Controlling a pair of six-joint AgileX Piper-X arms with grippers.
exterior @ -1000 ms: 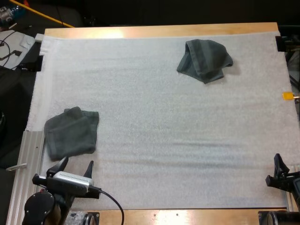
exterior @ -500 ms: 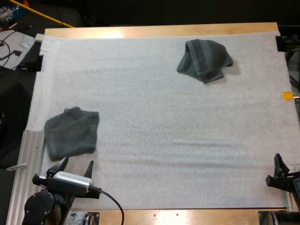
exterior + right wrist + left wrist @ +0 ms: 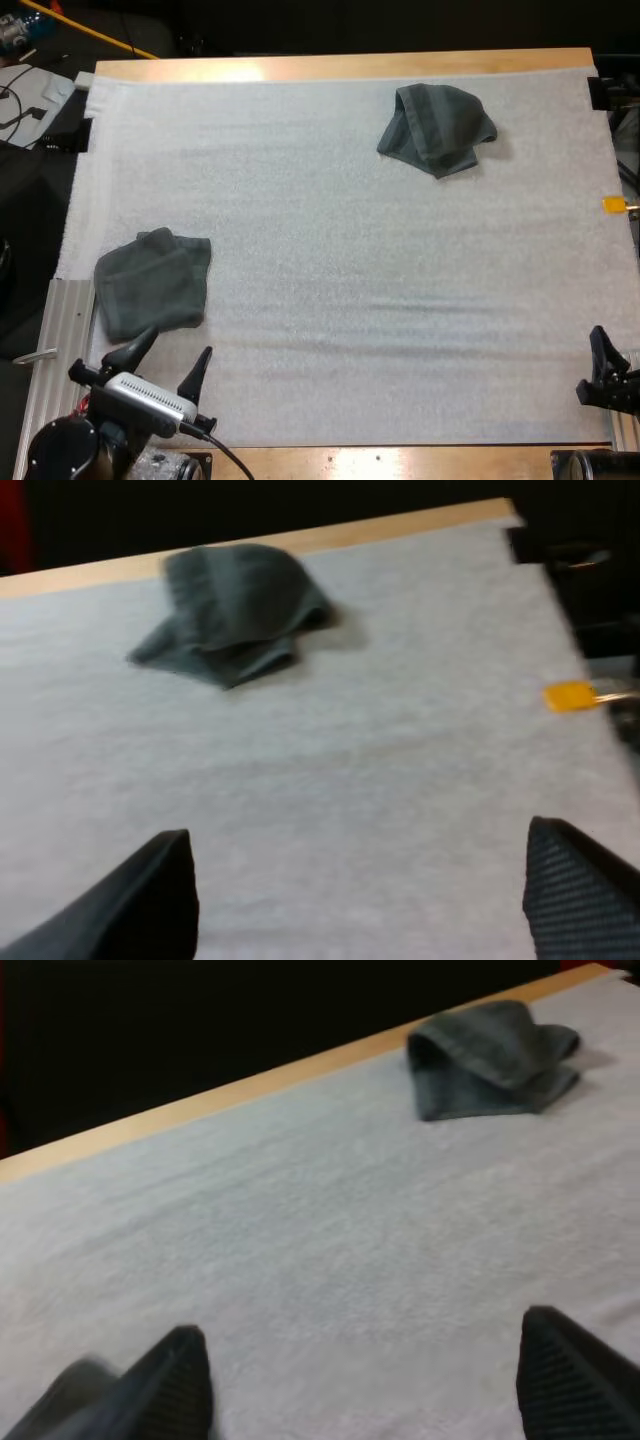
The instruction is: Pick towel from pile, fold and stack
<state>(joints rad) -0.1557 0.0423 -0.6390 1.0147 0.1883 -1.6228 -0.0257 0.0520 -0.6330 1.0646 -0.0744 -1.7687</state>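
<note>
The white mat bears a crumpled towel near its far edge, right of centre, and a folded towel at its left edge. The left gripper sits at the near-left corner, the right gripper at the near-right corner, both spread wide and empty. The crumpled towel's folds are hard to read, so a pinch may catch one loose layer and drag it.

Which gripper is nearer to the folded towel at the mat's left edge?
Left. The left gripper sits just on the near side of the folded towel; the right gripper is far across the mat, at its right edge.
</note>
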